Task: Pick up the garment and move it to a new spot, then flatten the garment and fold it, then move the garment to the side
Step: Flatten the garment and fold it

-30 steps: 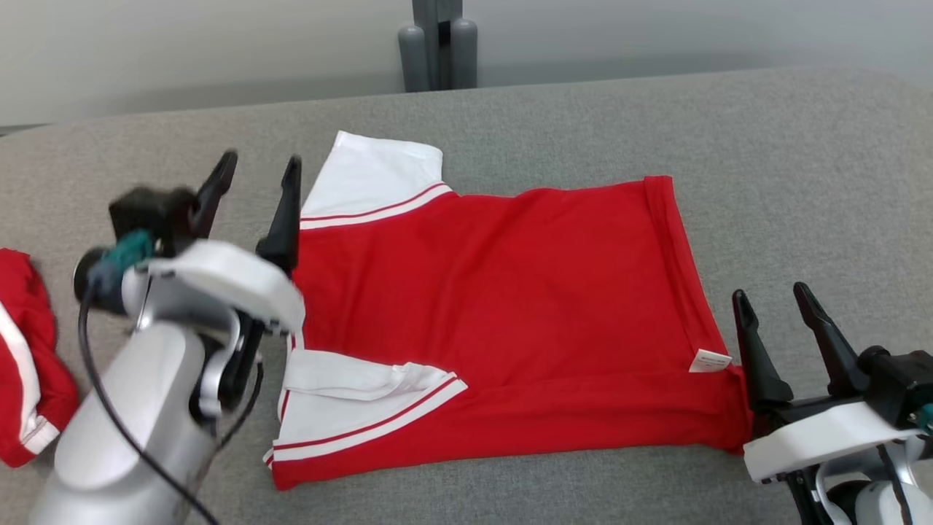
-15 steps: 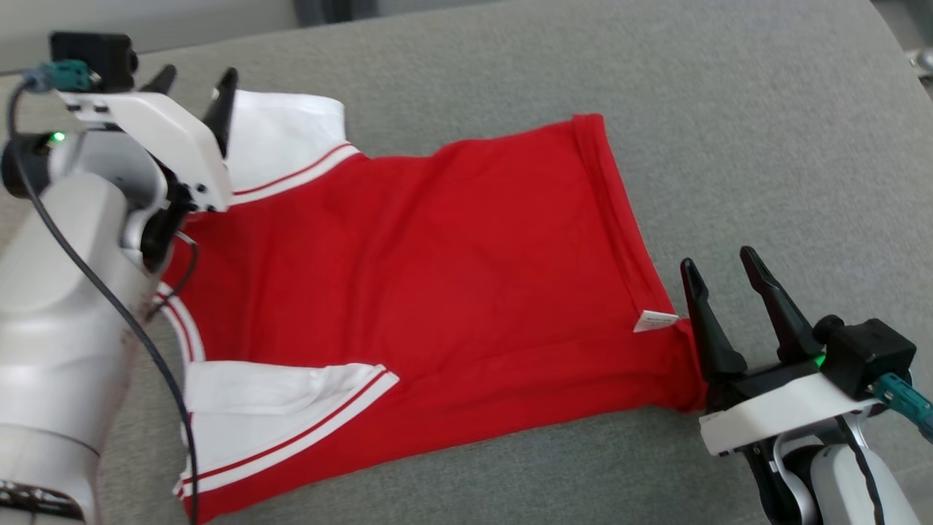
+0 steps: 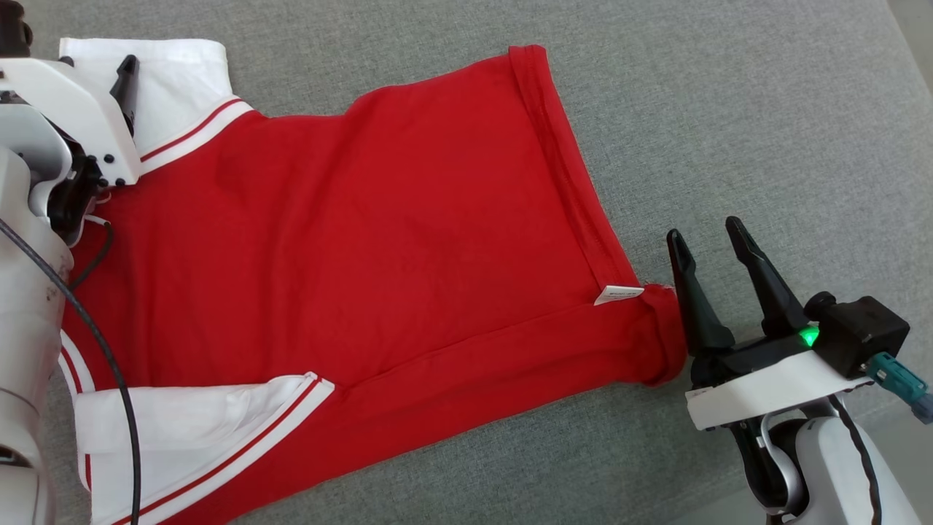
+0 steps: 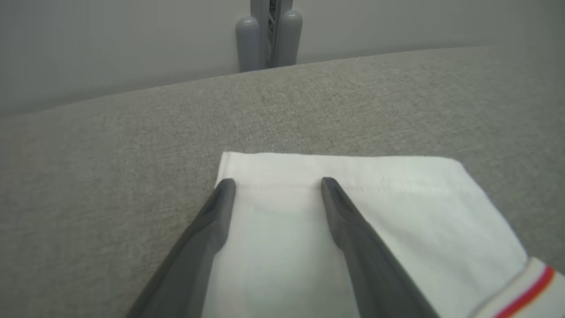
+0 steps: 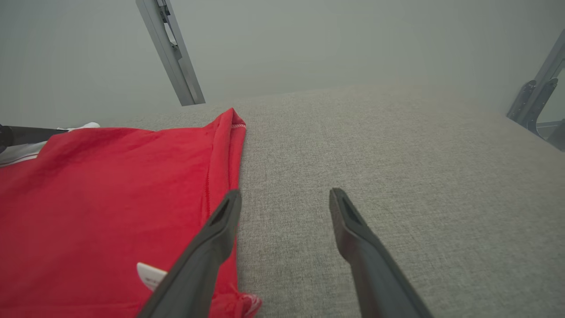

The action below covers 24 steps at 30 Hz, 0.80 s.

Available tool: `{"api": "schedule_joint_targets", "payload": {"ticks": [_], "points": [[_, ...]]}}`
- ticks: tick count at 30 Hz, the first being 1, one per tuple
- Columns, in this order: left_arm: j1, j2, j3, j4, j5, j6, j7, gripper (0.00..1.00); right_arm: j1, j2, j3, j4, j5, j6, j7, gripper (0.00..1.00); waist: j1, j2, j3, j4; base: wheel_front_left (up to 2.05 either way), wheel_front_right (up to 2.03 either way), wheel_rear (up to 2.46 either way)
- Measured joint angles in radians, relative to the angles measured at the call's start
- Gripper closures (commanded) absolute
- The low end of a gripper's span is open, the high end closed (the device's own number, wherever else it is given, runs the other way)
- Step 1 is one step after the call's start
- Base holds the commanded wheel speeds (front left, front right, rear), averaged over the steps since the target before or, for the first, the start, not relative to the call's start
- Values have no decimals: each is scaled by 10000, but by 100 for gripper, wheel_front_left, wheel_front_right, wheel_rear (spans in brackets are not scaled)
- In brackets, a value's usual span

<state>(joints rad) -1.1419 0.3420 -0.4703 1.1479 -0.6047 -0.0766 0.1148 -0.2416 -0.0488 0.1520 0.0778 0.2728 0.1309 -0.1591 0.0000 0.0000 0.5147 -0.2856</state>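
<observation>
The garment (image 3: 379,219) is a red shirt with white sleeves, lying flat on the grey padded surface (image 3: 729,109). My left gripper (image 4: 276,183) is open, and its two fingers lie over the far white sleeve (image 4: 397,207) near that sleeve's end. One left finger (image 3: 125,84) shows at the top left of the head view. My right gripper (image 3: 703,228) is open, just right of the shirt's near hem corner, next to the white label (image 3: 618,294). In the right wrist view the right gripper (image 5: 286,193) has its left finger at the red hem (image 5: 220,145) and grey cloth between its fingers.
A grey post (image 4: 267,35) stands behind the far edge of the surface. A metal rail (image 5: 170,48) and a frame (image 5: 534,101) rise beyond the surface. Bare grey cloth spreads to the right of the shirt.
The head camera has tilted down and turned, shifting the whole picture. My left gripper has moved from beside the shirt onto the far white sleeve. The right gripper stays by the hem corner.
</observation>
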Motion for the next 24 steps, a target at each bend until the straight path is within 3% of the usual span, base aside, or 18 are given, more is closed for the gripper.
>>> {"api": "schedule_joint_targets", "payload": {"ticks": [2, 4, 5, 7, 14, 24], "points": [[-144, -56, -4, 221, -25, 4, 31, 0, -16, -4, -73, 42, -6, 0, 0, 0, 0, 0, 32, 28, 0, 0, 0], [-166, -111, -48, 343, 2, 58, -132, 11, -213, -4, -90, 40, -38, 0, -15, 0, 0, 0, 31, 103, 0, 0, 0], [-178, -136, -59, 410, 0, 36, -134, 29, -338, -2, -82, 40, -33, 0, -13, 0, 0, 0, 21, 138, 0, 0, 0], [-198, -148, -56, 568, -29, 29, -226, 100, -559, -29, -48, 71, -21, 0, -10, 0, -1, 0, -15, 188, 0, 0, 0], [-315, -353, -251, 763, 84, 17, -867, 100, -2359, -560, 280, 769, 470, 0, 117, 0, 0, 0, 11, 400, 0, 0, 0], [-632, -1097, -558, 838, 267, 67, -2019, 100, -5300, -1565, 2293, 3871, 1931, -2, 1200, 0, 0, 0, 96, 1242, 0, 0, 0]]}}
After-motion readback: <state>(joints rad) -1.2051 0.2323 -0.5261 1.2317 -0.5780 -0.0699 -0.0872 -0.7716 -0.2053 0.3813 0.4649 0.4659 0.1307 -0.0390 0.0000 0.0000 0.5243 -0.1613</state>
